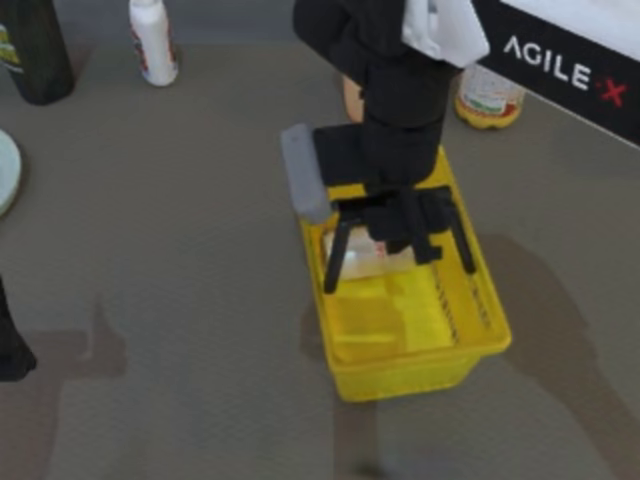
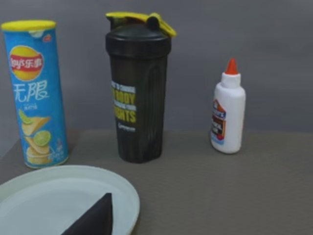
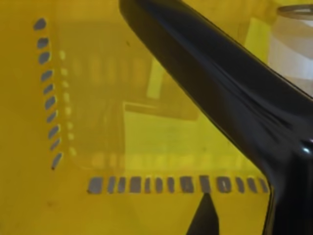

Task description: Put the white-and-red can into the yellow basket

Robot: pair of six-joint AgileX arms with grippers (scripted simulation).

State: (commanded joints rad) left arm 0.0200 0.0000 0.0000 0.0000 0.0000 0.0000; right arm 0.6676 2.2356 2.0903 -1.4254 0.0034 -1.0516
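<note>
Yellow basket (image 1: 470,340), one, with the right pincer (image 1: 400,240) lowered into it.
One white-and-red can (image 1: 365,255) sits inside, pincer state unclear; only the right wrist view shows its metal rim.

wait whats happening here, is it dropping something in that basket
Pretty much. The right arm reaches down over the yellow basket, its hand low between the walls. A pale can shows just beneath it inside the basket, though whether the hand grips it cannot be told. The right wrist view looks down at the basket floor past the black handle, with the can's rim at one corner. The left arm sits parked at the table's left edge, near a white plate.
</note>
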